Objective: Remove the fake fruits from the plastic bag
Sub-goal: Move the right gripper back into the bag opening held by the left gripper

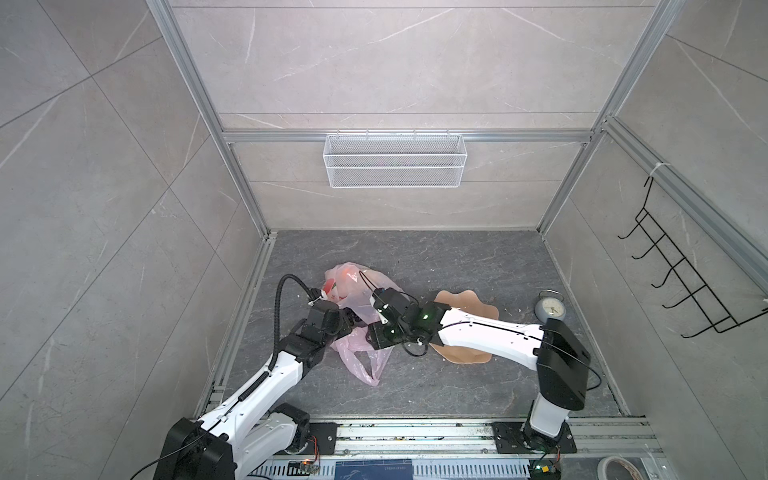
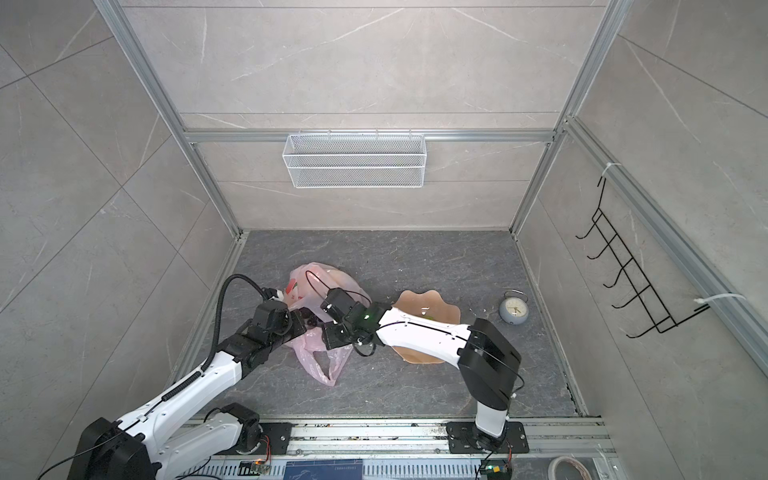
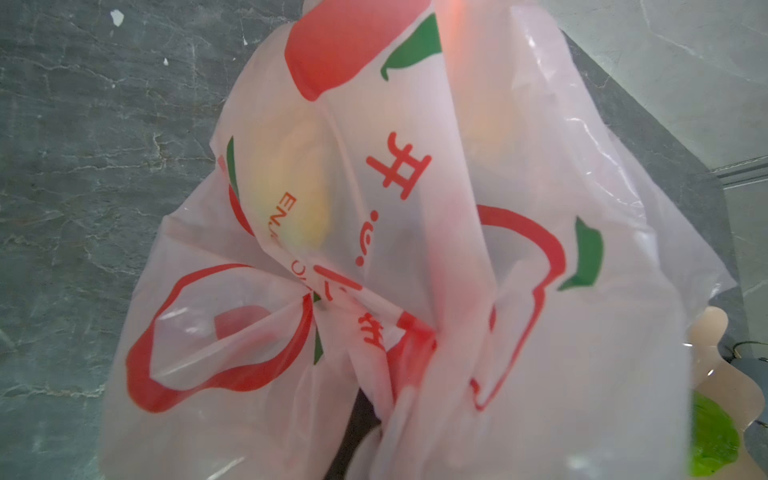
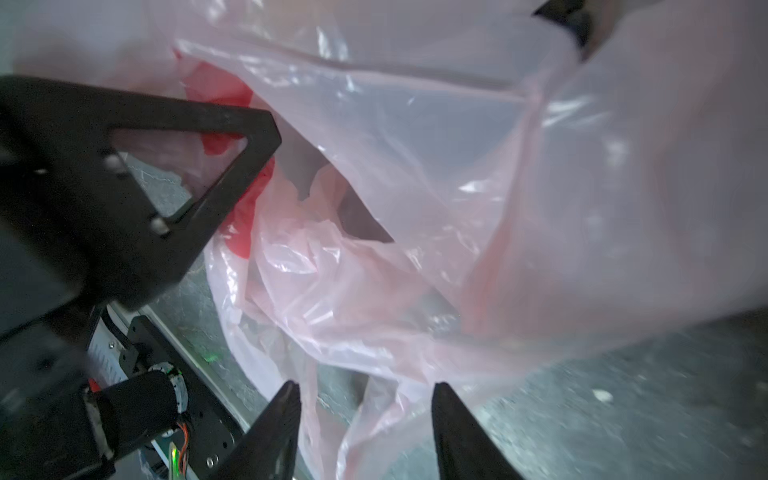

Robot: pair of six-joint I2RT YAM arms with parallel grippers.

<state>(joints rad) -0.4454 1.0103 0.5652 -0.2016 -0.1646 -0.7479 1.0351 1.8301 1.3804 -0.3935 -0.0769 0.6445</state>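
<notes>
– Left wrist view: what fills it?
– The plastic bag (image 3: 415, 249), pale pink with red and green print. Yellowish fake fruits (image 3: 299, 195) show dimly through the film. I cannot tell which kinds they are.
– Where does the bag lie?
– On the dark desk (image 1: 415, 257), just beside the peach scalloped plate (image 1: 461, 301), on the side towards the left arm. Its loop handles hang slack above the desk.
– And the tools?
– The left tool (image 1: 355, 323) is clenched on a gathered fold of the bag, and the film creases in towards that grip. The right tool (image 4: 365, 390) reaches across the plate to the bag. Its jaws stand apart, with loose film hanging between the tips.
– Anything on the plate?
– A bright green piece (image 3: 715, 440), seen past the bag's edge in the left wrist view. In both top views the right arm covers much of the plate.
– Beyond the plate?
– A small grey clock (image 1: 549, 309) lies on the desk on the plate's far side from the bag.
</notes>
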